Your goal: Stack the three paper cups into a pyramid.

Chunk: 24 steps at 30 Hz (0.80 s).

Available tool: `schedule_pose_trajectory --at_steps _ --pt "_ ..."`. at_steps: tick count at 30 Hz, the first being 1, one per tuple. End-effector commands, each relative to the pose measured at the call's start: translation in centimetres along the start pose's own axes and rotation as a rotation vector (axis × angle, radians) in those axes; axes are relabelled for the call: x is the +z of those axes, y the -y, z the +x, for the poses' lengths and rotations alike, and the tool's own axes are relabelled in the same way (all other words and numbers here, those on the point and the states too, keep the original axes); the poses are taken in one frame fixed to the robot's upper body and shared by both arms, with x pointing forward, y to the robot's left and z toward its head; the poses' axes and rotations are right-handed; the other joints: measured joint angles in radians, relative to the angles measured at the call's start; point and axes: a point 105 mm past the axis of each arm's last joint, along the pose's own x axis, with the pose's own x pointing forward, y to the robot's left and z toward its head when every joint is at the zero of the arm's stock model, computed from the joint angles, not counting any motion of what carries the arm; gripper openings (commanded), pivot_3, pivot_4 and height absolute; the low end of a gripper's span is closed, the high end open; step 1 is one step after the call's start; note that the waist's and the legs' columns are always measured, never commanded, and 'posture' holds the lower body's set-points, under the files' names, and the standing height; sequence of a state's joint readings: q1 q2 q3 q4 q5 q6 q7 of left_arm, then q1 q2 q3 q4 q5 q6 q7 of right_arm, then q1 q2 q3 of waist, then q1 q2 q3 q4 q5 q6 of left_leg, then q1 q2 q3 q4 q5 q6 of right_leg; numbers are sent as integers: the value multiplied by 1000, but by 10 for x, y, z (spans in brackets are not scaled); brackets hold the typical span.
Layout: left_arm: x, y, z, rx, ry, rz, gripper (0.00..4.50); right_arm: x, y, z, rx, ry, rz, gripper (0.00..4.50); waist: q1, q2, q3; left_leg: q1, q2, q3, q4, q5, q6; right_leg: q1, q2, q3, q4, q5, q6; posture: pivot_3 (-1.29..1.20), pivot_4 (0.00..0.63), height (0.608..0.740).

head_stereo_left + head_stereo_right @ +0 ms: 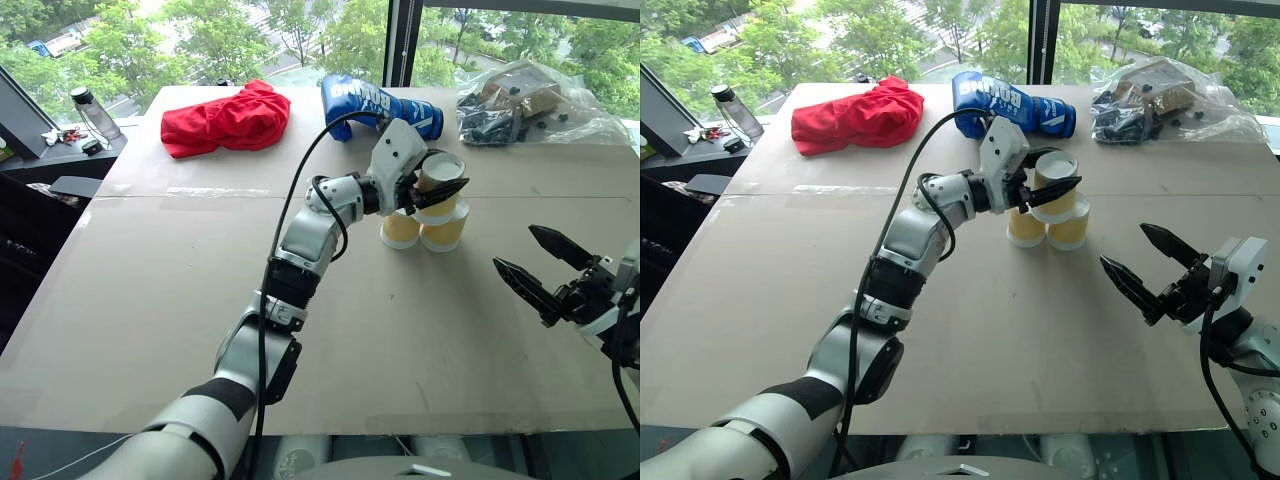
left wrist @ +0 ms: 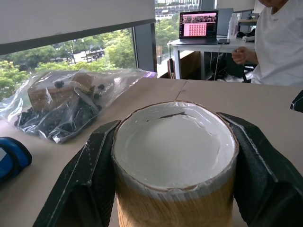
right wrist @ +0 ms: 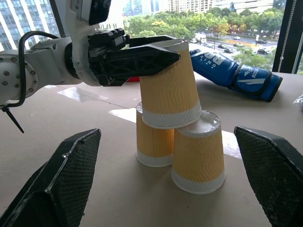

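**Third cup held over the base pair, second pincer idle**

The left gripper is clenched on one of the three paper cups, the top cup, one black finger on each side of its upper wall just under the top edge. In the left wrist view the two fingers press flat against opposite sides of the cup, mouth down, with the white base showing. The jaws stand only as wide as the cup itself.

The other two cups stand side by side on the brown table, inverted (white bases up): the left base cup and the right base cup, touching or very nearly so. In the right wrist view the held cup's white bottom band sits over the seam between them and appears to rest on both, slightly tilted. Whether it bears its full weight there cannot be told.

The right gripper is released, its two pointed fingers spread wide with nothing between them. It hangs above the table to the right of the cups, well apart from them.

Along the far edge of the table lie a red cloth, a blue boxing glove and a clear plastic bag of dark parts. A person in a white shirt stands beyond the table.
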State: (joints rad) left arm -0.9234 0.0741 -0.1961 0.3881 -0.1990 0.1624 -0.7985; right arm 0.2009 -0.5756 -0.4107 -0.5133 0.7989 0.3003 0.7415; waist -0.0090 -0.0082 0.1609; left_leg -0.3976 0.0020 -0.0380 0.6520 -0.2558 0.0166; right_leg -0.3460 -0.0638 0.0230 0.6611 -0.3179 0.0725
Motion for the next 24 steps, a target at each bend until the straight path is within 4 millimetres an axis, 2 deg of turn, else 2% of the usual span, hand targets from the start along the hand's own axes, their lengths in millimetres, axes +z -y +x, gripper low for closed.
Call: schedule_pose_trajectory --at_steps 1,9,10,11,13,14,18,24 --pt "14 -2 2 5 48 40 2962 14 -3 0 12 44 -40 4500 0 0 0 0 0 0 0 0 0 0 0 0 0 0 0 0 150 740" --pt "8 -7 0 36 44 18 2962 20 -7 1 48 98 -30 4500 0 0 0 0 0 0 0 0 0 0 0 0 0 0 0 0 150 740" --pt "7 -7 0 31 38 23 3457 20 -8 2 52 103 -29 4500 0 0 0 0 0 0 0 0 0 0 0 0 0 0 0 0 150 740" --pt "7 -7 -1 32 37 23 3600 21 -9 2 56 106 -28 4500 0 0 0 0 0 0 0 0 0 0 0 0 0 0 0 0 150 740" --pt "9 -7 -2 31 47 6 4365 22 -10 3 64 111 -29 4500 0 0 0 0 0 0 0 0 0 0 0 0 0 0 0 0 150 740" --pt "10 -7 -2 32 54 6 4439 23 -11 3 64 112 -29 4500 0 0 0 0 0 0 0 0 0 0 0 0 0 0 0 0 150 740" --pt "27 -7 -4 31 112 10 4439 24 -11 4 65 114 -27 4500 0 0 0 0 0 0 0 0 0 0 0 0 0 0 0 0 150 740" --pt "71 0 -21 -4 263 39 4439 18 -11 2 72 80 -29 4500 -1 0 0 0 1 0 0 1 -1 0 0 0 0 0 0 0 150 740"
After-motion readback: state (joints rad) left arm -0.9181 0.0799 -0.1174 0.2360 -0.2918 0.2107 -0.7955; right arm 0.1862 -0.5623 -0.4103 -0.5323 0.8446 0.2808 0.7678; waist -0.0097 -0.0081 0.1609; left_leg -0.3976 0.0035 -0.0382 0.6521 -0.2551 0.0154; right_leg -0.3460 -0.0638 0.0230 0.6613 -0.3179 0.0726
